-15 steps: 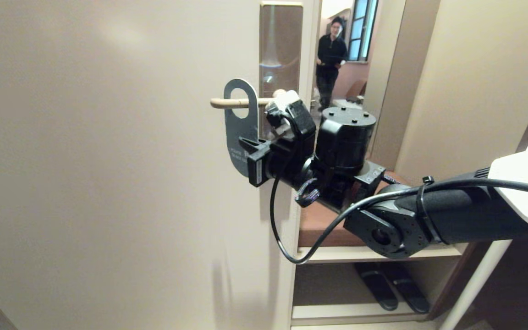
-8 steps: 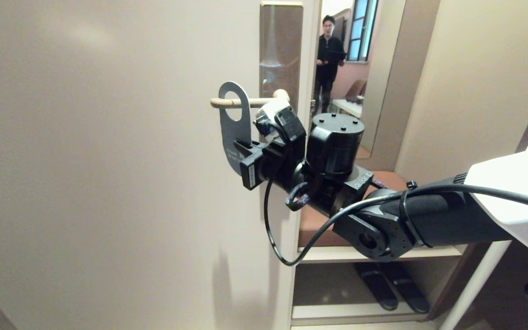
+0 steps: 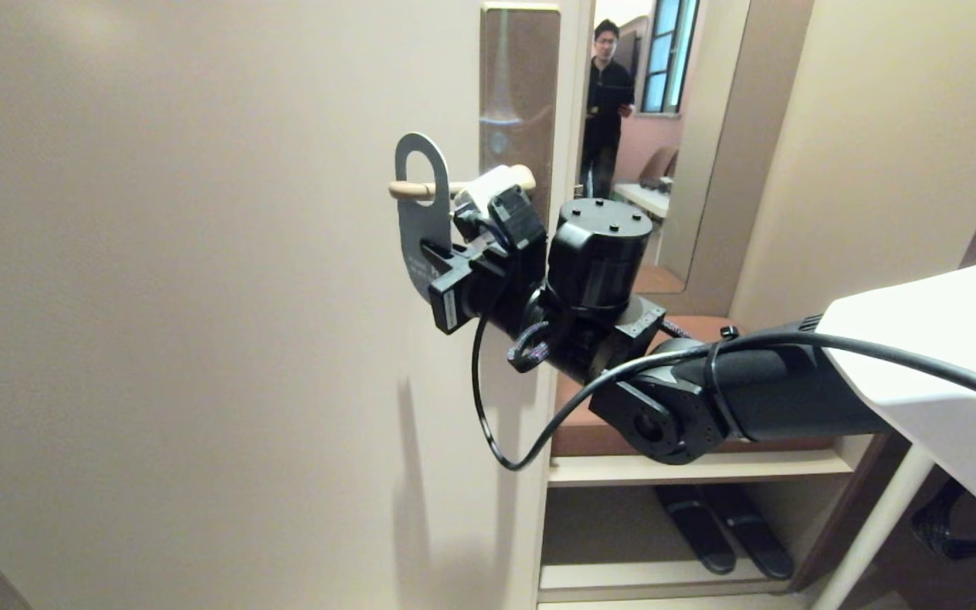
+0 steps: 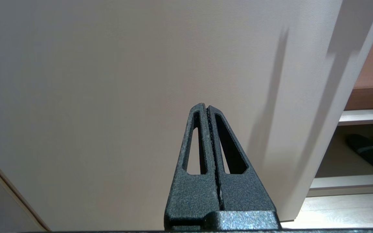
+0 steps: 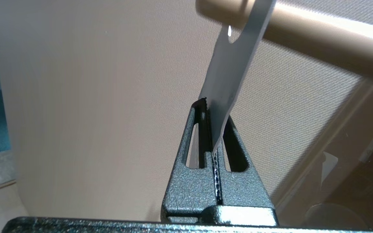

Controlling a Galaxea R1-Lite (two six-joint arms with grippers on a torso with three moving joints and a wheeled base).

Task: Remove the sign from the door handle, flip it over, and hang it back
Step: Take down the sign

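sign (image 3: 417, 222) pinched by right hand (image 3: 430, 254), near handle's (image 3: 407, 190) free end.

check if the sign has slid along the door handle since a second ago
Yes. The sign, pinched by the right gripper, has slid toward the door handle's free end, away from the bronze plate.

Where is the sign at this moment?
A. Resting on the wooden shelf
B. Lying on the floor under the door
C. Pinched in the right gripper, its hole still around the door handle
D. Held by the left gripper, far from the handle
C: the right gripper is shut on the sign, whose oval hole rings the door handle near its free end.
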